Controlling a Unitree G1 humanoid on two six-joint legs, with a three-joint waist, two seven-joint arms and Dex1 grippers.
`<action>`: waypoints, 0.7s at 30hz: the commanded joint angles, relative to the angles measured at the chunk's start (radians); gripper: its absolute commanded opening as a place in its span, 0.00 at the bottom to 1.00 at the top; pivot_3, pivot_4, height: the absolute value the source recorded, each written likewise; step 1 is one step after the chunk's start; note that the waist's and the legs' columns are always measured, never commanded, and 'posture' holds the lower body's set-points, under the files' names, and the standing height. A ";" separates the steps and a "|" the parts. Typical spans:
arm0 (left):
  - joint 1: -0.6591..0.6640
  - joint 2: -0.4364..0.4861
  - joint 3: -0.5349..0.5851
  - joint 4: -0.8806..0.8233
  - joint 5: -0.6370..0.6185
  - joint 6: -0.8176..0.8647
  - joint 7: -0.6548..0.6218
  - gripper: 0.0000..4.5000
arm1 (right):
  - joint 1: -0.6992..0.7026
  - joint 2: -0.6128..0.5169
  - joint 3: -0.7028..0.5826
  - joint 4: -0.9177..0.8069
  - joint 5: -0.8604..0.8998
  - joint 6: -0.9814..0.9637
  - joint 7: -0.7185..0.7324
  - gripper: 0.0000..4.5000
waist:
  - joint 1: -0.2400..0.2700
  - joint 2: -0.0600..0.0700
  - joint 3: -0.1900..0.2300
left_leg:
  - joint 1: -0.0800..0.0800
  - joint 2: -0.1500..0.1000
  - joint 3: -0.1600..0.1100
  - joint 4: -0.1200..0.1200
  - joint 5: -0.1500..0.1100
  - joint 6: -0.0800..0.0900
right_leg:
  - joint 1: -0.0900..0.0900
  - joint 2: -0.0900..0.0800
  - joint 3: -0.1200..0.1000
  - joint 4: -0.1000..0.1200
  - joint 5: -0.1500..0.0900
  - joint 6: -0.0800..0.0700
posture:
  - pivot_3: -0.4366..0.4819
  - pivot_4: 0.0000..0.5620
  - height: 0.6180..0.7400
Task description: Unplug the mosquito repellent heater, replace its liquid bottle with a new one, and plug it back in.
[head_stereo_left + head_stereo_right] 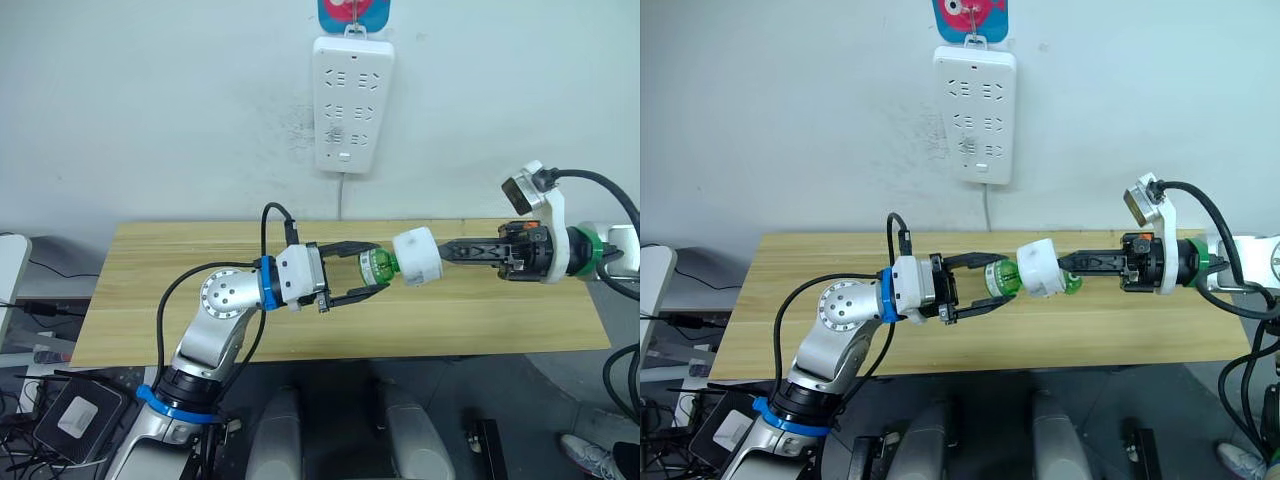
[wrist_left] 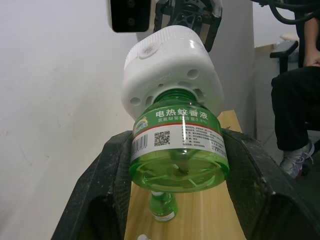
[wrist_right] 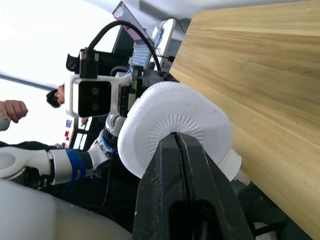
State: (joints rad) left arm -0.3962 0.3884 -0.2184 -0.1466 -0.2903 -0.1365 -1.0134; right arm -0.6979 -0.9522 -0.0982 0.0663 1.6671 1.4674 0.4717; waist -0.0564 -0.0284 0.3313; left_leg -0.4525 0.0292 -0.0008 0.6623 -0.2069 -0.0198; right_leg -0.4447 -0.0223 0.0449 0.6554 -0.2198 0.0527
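The mosquito repellent heater [image 1: 417, 257] hangs above the wooden surface [image 1: 500, 320], with the empty right hand [image 1: 447, 252] on its right; the left hand [image 1: 378, 268] grips its green liquid bottle [image 2: 179, 150] on the left.

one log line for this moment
heater: unplugged, left gripper holds by its bottle | green bottle: in heater, between left gripper fingers | stage: bottle swap

Above the wooden table [image 1: 150, 290], the mosquito repellent heater [image 1: 417, 257] is held by the left gripper [image 1: 372, 270], its liquid bottle [image 1: 378, 266] stuck out leftward, with the power strip [image 1: 352, 103] hung on the wall behind.
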 commanded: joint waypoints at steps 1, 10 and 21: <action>0.003 -0.018 -0.020 -0.056 -0.014 -0.016 -0.002 0.50 | 0.006 -0.028 -0.024 -0.013 -0.023 0.019 0.008 0.01 | 0.000 0.000 0.000 | 0.000 0.000 0.000 0.000 0.000 0.000 | 0.000 0.000 0.000 0.000 0.000 0.000 | 0.33 0.56 1.00; 0.010 -0.017 0.000 -0.052 -0.010 0.006 0.029 0.50 | 0.089 0.007 -0.023 0.007 -0.303 -0.087 0.102 0.01 | -0.001 0.000 0.000 | 0.000 0.000 0.000 0.000 0.000 0.000 | 0.000 0.000 0.000 0.000 0.000 0.000 | 0.35 0.57 1.00; 0.012 -0.009 0.011 -0.037 -0.004 0.044 0.047 0.50 | 0.121 0.117 -0.046 -0.148 -0.167 0.052 0.171 0.01 | 0.002 0.000 0.000 | 0.000 0.001 -0.001 0.000 0.000 0.000 | -0.001 0.001 0.000 0.001 0.000 0.000 | 0.36 0.58 1.00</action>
State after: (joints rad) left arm -0.3729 0.3819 -0.2236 -0.1650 -0.2874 -0.0916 -0.9739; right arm -0.5867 -0.8115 -0.1031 -0.0130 1.3764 1.4601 0.6112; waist -0.0543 -0.0283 0.3314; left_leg -0.4522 0.0298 -0.0019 0.6619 -0.2069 -0.0198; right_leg -0.4450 -0.0218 0.0444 0.6567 -0.2198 0.0526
